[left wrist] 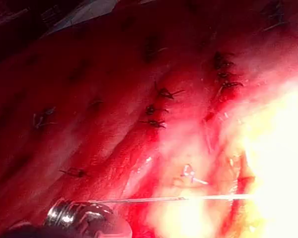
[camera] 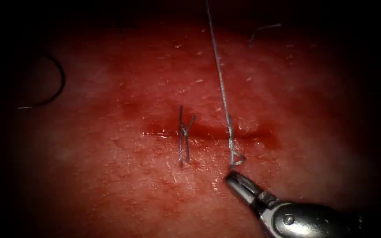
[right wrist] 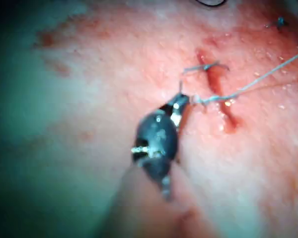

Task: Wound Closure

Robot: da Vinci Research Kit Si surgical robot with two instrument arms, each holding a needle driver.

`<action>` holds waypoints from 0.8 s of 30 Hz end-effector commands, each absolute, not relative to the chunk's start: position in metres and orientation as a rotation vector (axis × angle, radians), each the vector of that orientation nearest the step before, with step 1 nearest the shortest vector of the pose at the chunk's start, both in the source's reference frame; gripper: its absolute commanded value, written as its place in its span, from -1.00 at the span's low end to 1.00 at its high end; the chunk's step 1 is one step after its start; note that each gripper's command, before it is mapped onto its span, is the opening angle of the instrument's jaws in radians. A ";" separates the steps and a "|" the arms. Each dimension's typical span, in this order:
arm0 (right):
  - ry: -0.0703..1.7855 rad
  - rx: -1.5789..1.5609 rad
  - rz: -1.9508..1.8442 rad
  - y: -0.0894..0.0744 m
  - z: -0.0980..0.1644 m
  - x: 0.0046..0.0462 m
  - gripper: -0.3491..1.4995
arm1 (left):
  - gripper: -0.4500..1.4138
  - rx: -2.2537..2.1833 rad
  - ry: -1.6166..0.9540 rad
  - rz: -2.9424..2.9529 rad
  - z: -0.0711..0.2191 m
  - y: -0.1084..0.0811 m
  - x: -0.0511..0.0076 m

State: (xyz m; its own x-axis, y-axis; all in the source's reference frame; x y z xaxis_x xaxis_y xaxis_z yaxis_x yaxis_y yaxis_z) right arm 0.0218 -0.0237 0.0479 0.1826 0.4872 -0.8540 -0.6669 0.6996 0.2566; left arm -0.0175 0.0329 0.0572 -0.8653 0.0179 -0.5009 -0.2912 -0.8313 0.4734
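The cut [camera: 212,131] runs across the tissue [camera: 111,185], wet with red fluid. A tied stitch [camera: 184,134] with two short ends crosses its left part. My right tool [camera: 233,177] comes in from the lower right, its jaws shut on the thread just below a small loop [camera: 237,161] on the near side of the cut. From there the thread [camera: 220,83] rises taut across the cut's right part and out of the top. The right tool [right wrist: 181,101] grips the thread [right wrist: 248,87] by the cut. The curved needle [camera: 57,83] lies free on the tissue far left. My left tool [left wrist: 79,217] sits beside a taut thread [left wrist: 188,199].
A loose cut end of thread [camera: 261,31] lies on the tissue at the far upper right. Several older tied stitches [left wrist: 156,109] in rows mark the tissue in the left wrist view.
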 end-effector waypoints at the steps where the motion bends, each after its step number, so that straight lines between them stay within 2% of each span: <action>1: 1.120 -0.183 0.820 -0.025 0.048 0.0222 -1.00 | -1.00 -0.732 0.843 2.747 0.057 0.034 -0.0177; 24: 1.100 -0.170 0.797 -0.028 0.048 0.0219 -1.00 | -1.00 -0.697 0.894 2.681 0.057 0.039 -0.0149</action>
